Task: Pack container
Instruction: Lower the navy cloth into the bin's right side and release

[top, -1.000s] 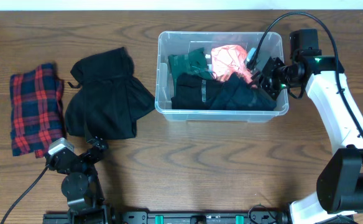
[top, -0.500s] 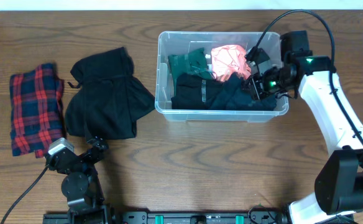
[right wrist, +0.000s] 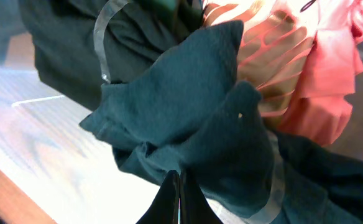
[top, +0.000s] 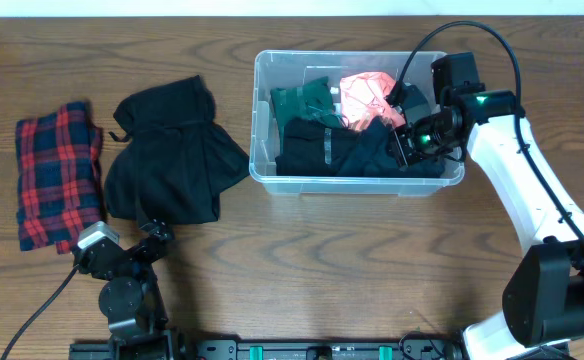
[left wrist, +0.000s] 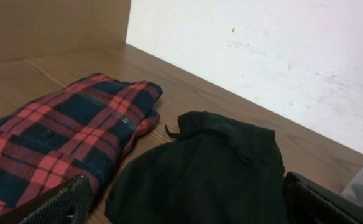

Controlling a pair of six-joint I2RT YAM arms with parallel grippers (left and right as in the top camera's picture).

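Note:
The clear plastic container (top: pixel 262 120) stands at the table's middle back. It holds a dark teal garment (top: pixel 362 150), a pink garment (top: pixel 367 92) and a green one (top: pixel 297 100). My right gripper (top: pixel 404 135) is inside the container's right end, low over the clothes. In the right wrist view its fingers (right wrist: pixel 178 180) are pressed together, tips against the edge of the teal garment (right wrist: pixel 194 93), with the pink garment (right wrist: pixel 306 74) behind. My left gripper (top: pixel 132 250) rests open at the front left, empty, below a black garment (top: pixel 172 150).
A red and blue plaid shirt (top: pixel 57 175) lies folded at the far left; it also shows in the left wrist view (left wrist: pixel 63 137) beside the black garment (left wrist: pixel 212 168). A white wall rises behind the table. The right arm's cable arcs over the container's right end.
My right gripper has shifted slightly left and toward the front, over the clothes inside the container. The left arm and the clothes on the table have not moved.

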